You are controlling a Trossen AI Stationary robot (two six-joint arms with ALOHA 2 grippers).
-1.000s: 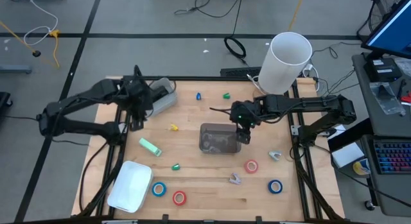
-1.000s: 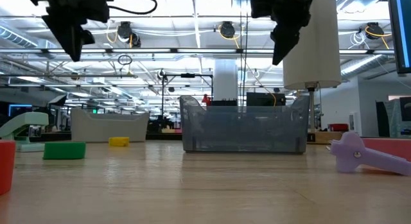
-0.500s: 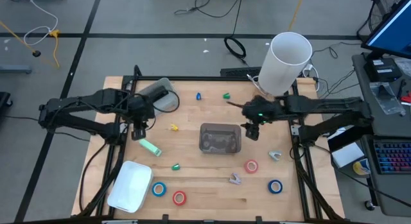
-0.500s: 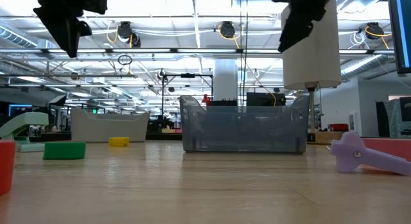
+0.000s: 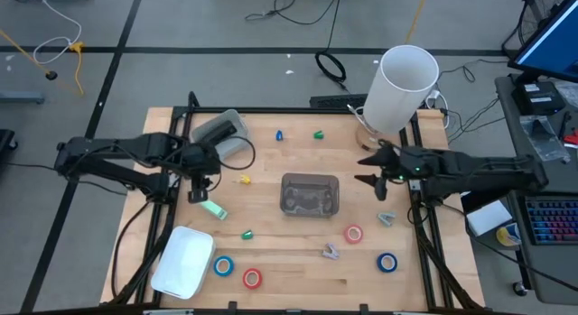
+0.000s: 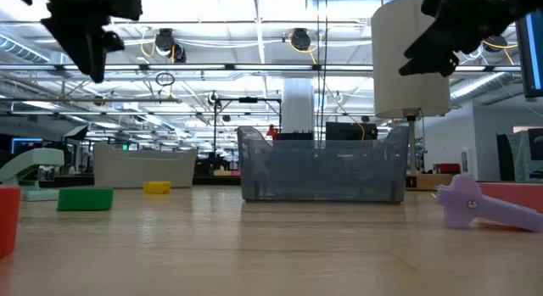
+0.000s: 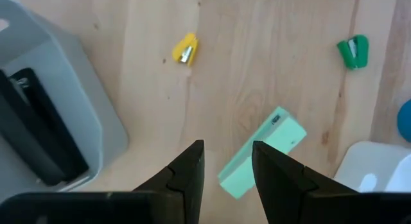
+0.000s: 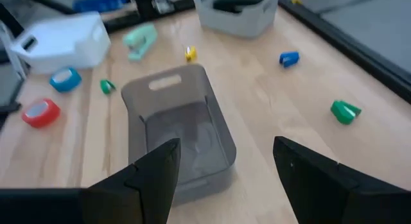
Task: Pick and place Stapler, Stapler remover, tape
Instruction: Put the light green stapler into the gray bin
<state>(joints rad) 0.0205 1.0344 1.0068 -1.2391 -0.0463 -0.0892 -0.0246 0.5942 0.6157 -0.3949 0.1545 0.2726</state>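
Note:
The mint-green stapler [image 5: 211,208] lies flat on the wooden table and also shows in the left wrist view [image 7: 263,149]. My left gripper [image 5: 200,186] [image 7: 228,172] hangs open above the stapler's far end, well clear of it. Tape rolls lie near the table's near edge: blue [image 5: 223,266], red [image 5: 252,279], red [image 5: 353,234], blue [image 5: 386,262]. A purple staple remover [image 5: 330,252] [image 6: 477,202] and a grey one [image 5: 386,218] lie near them. My right gripper [image 5: 374,170] [image 8: 228,179] is open and raised, to the right of the clear bin [image 5: 310,194].
A grey container [image 5: 226,134] stands at far left, a white tray [image 5: 185,261] at near left, and a tall white cylinder [image 5: 406,85] at far right. Small yellow [image 5: 244,180], green [image 5: 247,234] [image 5: 318,134] and blue [image 5: 278,134] pieces are scattered about.
My left gripper has moved toward the table's near edge, from beside the grey container to above the stapler. My right gripper has drawn away from over the clear bin toward the table's right edge and tipped up from pointing down to slanting.

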